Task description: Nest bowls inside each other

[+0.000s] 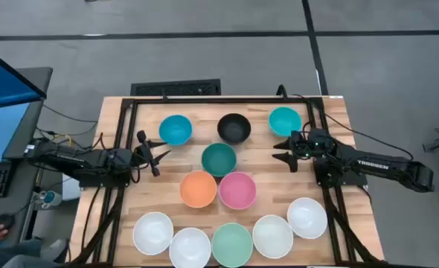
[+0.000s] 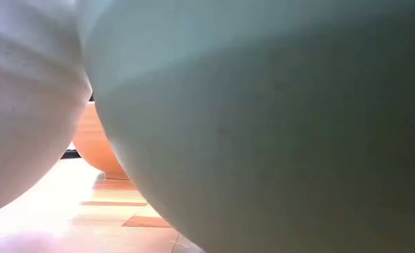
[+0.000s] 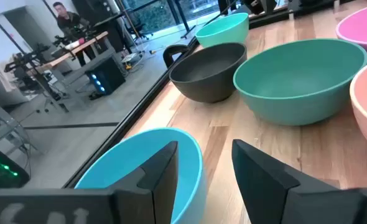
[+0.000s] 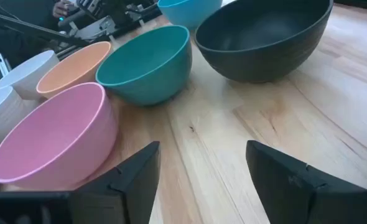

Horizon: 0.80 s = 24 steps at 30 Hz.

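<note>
Eleven bowls, all separate, none yet nested, spread on the table (image 1: 115,126) with gaps that leave each rim reachable. Left pincer (image 1: 154,155): at the left edge, low over the wood, jaws parted and empty, aimed at the blue bowl (image 1: 175,129) just beside it, whose rim sits at one finger in the left wrist view; probably lined up for a rim pinch. Back row along the far edge: blue bowl, black bowl (image 1: 234,128), turquoise bowl (image 1: 285,121). Centre cluster: green bowl (image 1: 219,159), with orange bowl (image 1: 199,188) and pink bowl (image 1: 237,190) touching or nearly so. Near edge, in an arc: white bowl (image 1: 153,232), second white (image 1: 190,248), mint bowl (image 1: 232,244), third white (image 1: 272,235), fourth white (image 1: 307,217). Right pincer (image 1: 285,151): at the right edge below the turquoise bowl, jaws wide, holding nothing, facing the centre cluster across bare wood.
</note>
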Each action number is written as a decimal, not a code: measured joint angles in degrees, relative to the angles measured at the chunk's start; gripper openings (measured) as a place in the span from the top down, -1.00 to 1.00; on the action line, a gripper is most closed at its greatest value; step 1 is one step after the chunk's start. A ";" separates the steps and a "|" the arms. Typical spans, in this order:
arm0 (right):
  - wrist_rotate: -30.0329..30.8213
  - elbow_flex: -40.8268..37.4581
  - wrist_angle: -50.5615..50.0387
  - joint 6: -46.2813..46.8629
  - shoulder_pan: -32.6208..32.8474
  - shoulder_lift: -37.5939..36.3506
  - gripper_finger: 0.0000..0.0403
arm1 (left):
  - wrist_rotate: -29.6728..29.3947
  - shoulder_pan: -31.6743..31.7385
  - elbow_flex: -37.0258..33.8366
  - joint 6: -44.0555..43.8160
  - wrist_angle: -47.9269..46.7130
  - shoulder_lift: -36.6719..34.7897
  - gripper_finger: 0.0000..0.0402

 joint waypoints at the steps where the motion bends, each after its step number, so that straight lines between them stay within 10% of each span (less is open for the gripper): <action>1: 0.01 0.00 -0.02 0.00 -0.01 0.01 -0.29 | -0.01 0.00 0.01 0.00 -0.01 -0.02 0.28; 24: 0.01 -0.02 -0.02 0.00 0.01 0.01 -0.29 | 0.00 -0.01 0.01 7.71 -0.01 0.00 0.28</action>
